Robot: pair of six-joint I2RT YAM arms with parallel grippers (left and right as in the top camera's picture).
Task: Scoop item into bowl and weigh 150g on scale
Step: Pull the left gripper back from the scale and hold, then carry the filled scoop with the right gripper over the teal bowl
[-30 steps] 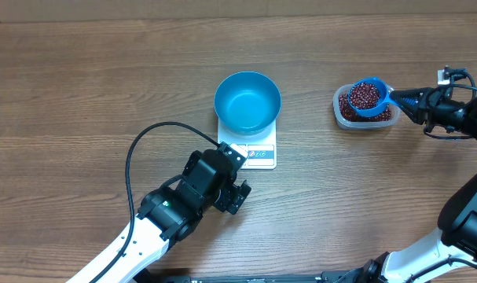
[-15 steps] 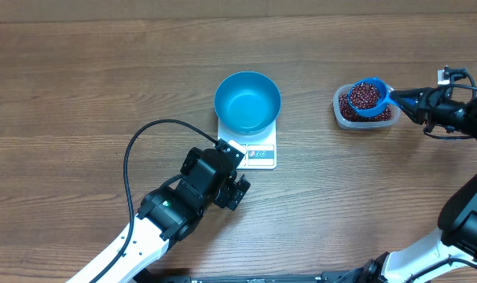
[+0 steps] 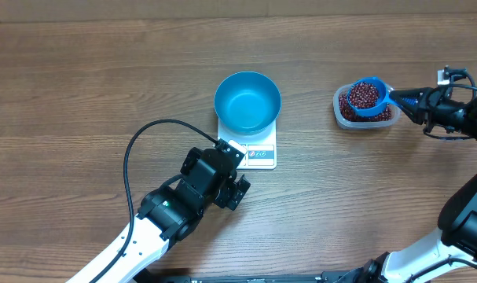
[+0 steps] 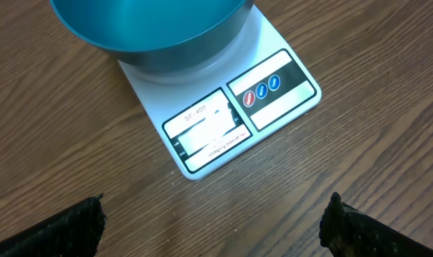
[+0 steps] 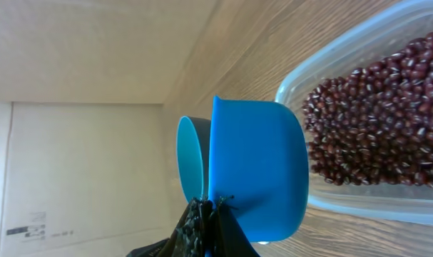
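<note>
Your right hand is clamped on the scoop, heaped with beans above the tub at the right. Your left hand rests spread wide beside the scale. The bowl on it is empty, so all the pouring and weighing remains.

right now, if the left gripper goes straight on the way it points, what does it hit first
Probably the scale, at its display edge, centred between the open jaws of the left gripper, bowl just beyond. Depth is unclear: the table might come first.
</note>
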